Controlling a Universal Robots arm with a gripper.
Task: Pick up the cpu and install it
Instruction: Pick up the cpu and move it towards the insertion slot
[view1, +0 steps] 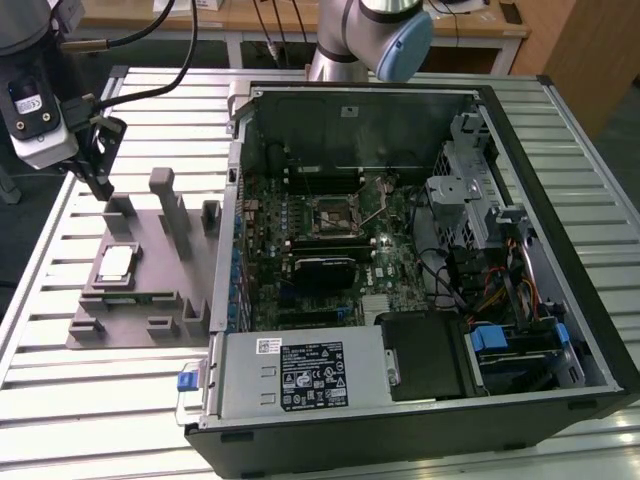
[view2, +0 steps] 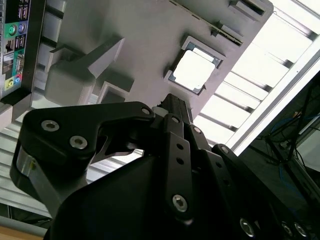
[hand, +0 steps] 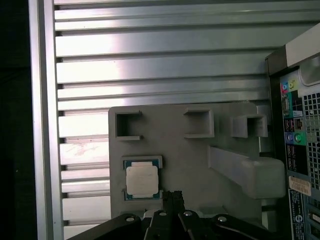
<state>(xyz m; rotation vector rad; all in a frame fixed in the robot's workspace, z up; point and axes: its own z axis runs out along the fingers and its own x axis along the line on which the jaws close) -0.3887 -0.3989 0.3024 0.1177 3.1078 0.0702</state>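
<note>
The cpu (view1: 116, 263), a small silver square chip, lies flat in a recess of the grey slotted tray (view1: 152, 245) at the exterior view's left. My gripper (view1: 103, 190) hangs above the tray's far end, a short way behind the cpu and not touching it, its fingers shut with nothing between them. In the first wrist view the cpu (hand: 141, 180) sits just beside the gripper (hand: 173, 194). The second wrist view has the cpu (view2: 194, 70) a little beyond the gripper (view2: 170, 101). The dark square socket (view1: 330, 217) sits on the motherboard inside the open computer case (view1: 560, 230).
The tray carries upright grey posts (view1: 168, 205) and blocks close to the cpu. The case's rear wall (view1: 233, 190) rises right beside the tray. A power supply (view1: 300, 375) fills the case's near side. All of it rests on a slatted metal table (view1: 60, 340).
</note>
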